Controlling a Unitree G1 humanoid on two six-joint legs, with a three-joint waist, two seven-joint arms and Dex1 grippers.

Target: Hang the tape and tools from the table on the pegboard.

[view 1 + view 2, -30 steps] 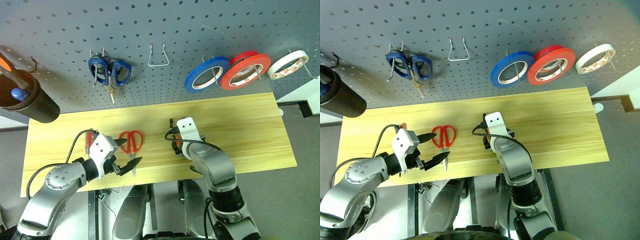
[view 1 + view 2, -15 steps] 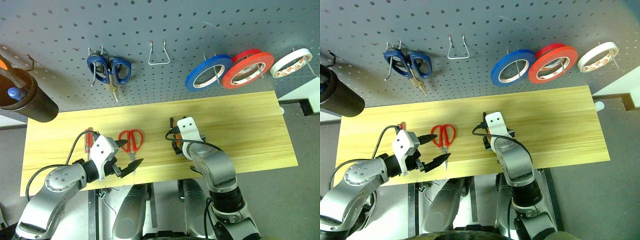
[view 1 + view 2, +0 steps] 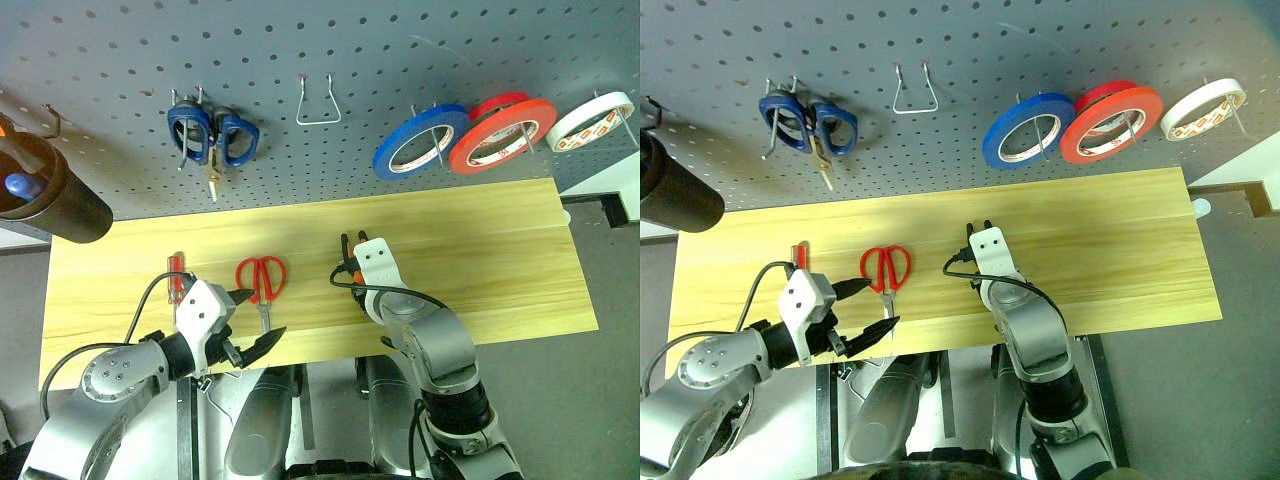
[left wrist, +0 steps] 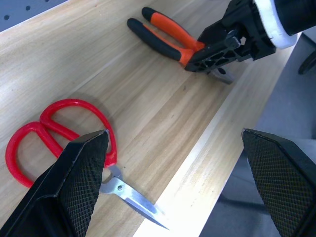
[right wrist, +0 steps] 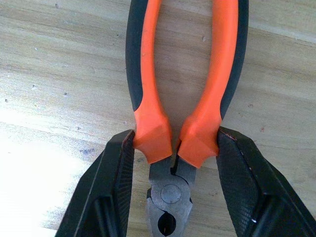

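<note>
The pliers (image 5: 175, 98), orange and black handled, lie on the pale wood table (image 3: 480, 250). My right gripper (image 5: 175, 143) is shut on them, a finger pressed against each handle base just above the pivot. The red-handled scissors (image 3: 260, 280) lie flat left of it, and the slim red screwdriver (image 3: 176, 275) lies further left. My left gripper (image 3: 262, 315) stands open over the table's front edge, just beside the scissors' blades, holding nothing. The white tape (image 3: 597, 120) hangs on a hook at the far right of the dark grey pegboard (image 3: 300, 40).
On the pegboard hang blue scissors (image 3: 213, 138), a blue tape roll (image 3: 420, 143) and a red tape roll (image 3: 502, 135). A bare wire hook (image 3: 318, 105) sits between them. A black cup (image 3: 45, 195) holding tools hangs at the left.
The whole picture has shifted a little as the camera tilted. My left arm has drawn back a little and my right gripper has closed on the pliers; the things on the table keep their places.
</note>
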